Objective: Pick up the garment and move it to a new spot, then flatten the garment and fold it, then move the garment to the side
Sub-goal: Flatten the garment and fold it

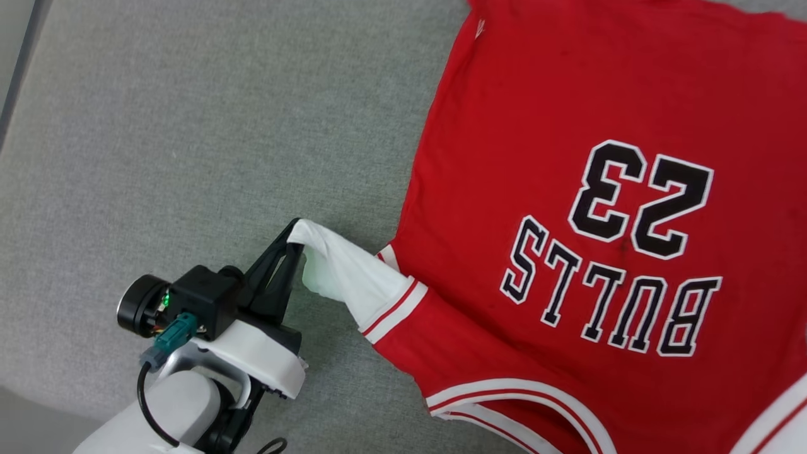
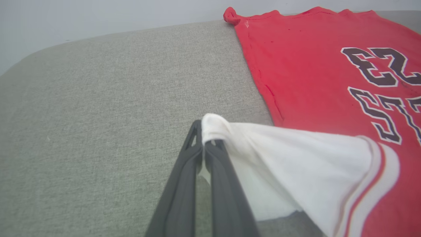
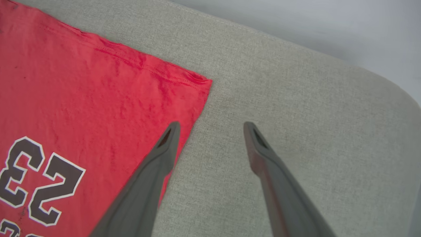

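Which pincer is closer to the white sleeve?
Left. The left pincer is pinching the white sleeve; the right pincer hangs open by the red shirt's side edge.

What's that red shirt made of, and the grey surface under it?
The shirt looks like soft matte knit, probably cotton: it drapes and wrinkles where the left hand pinches its white sleeve. The grey surface looks like coarse woven upholstery cloth, matte and flecked.
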